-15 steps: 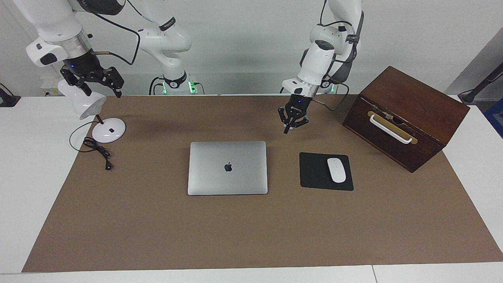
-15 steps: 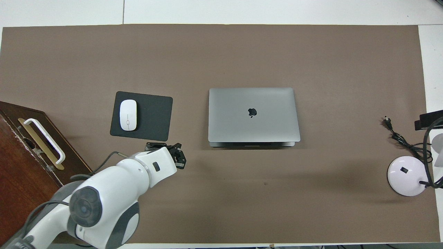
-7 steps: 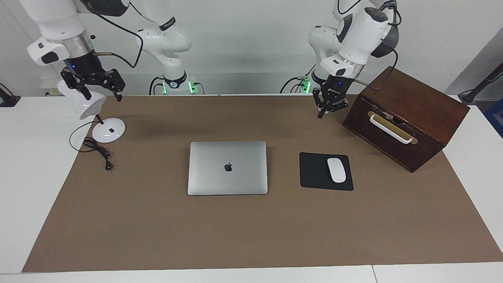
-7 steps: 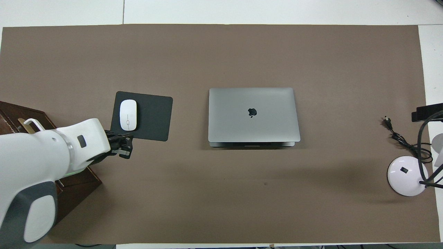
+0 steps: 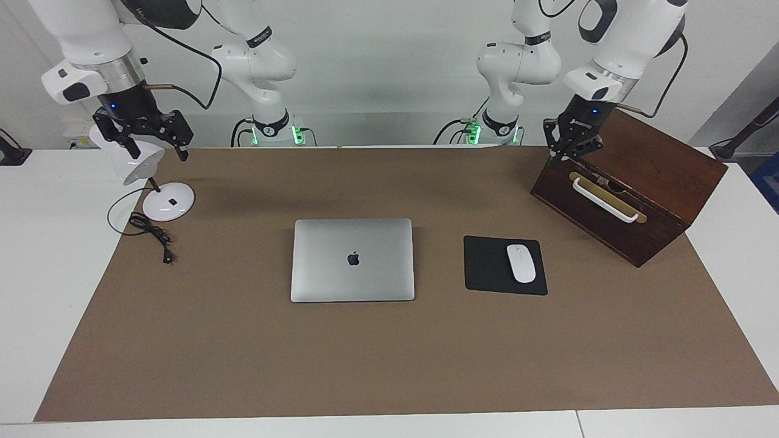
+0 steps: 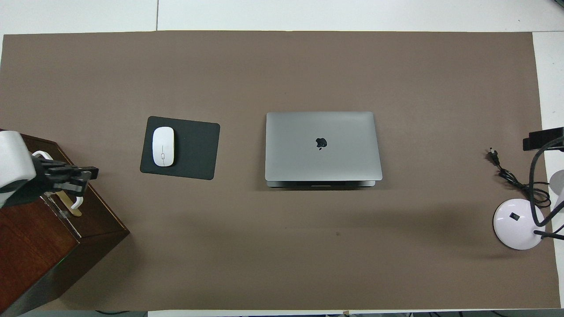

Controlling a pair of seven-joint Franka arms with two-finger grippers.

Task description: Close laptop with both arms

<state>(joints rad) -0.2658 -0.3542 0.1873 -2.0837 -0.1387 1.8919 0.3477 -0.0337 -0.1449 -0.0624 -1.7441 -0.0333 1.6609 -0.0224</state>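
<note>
The silver-grey laptop (image 5: 353, 260) lies shut and flat in the middle of the brown mat, its apple logo facing up; it also shows in the overhead view (image 6: 322, 145). My left gripper (image 5: 572, 151) is up in the air over the edge of the wooden box, well away from the laptop; it shows in the overhead view (image 6: 72, 178) too. My right gripper (image 5: 153, 139) is open and empty, raised over the white desk lamp at the right arm's end. Neither gripper touches the laptop.
A dark wooden box (image 5: 645, 176) with a white handle stands at the left arm's end. A black mouse pad (image 5: 487, 266) with a white mouse (image 5: 521, 263) lies between box and laptop. A white desk lamp (image 5: 168, 201) and its black cord (image 5: 149, 231) sit at the right arm's end.
My left arm has swung up and away from beside the laptop, past the mouse pad, until its gripper is over the wooden box. The right arm has barely moved. The laptop has stayed shut.
</note>
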